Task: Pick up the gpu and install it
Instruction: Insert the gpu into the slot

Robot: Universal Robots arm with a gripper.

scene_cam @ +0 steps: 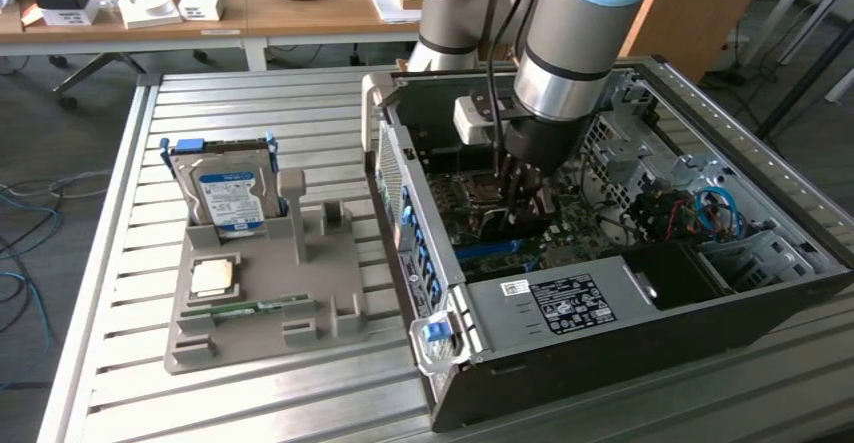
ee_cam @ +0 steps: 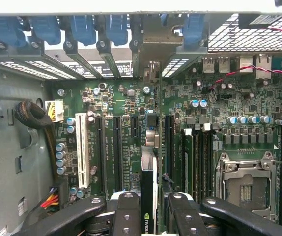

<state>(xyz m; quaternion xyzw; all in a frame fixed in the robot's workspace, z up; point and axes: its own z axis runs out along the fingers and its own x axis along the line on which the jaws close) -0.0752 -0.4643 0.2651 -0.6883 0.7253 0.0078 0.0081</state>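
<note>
Clamping the gpu (ee_cam: 148,184) edge-on, gripper (ee_cam: 152,201) covers its held end.

A: What lay below the gripper (scene_cam: 518,201)?
B: Motherboard in an open PC case on a slatted metal table (scene_cam: 240,93), evenly lit.
A: And beyond it?
B: Wooden desks (scene_cam: 307,13) stood well behind, white boxes (scene_cam: 147,8) on top. Grey floor (scene_cam: 54,133) lay between; blue cables (scene_cam: 20,263) trailed over it, off to one side.
</note>
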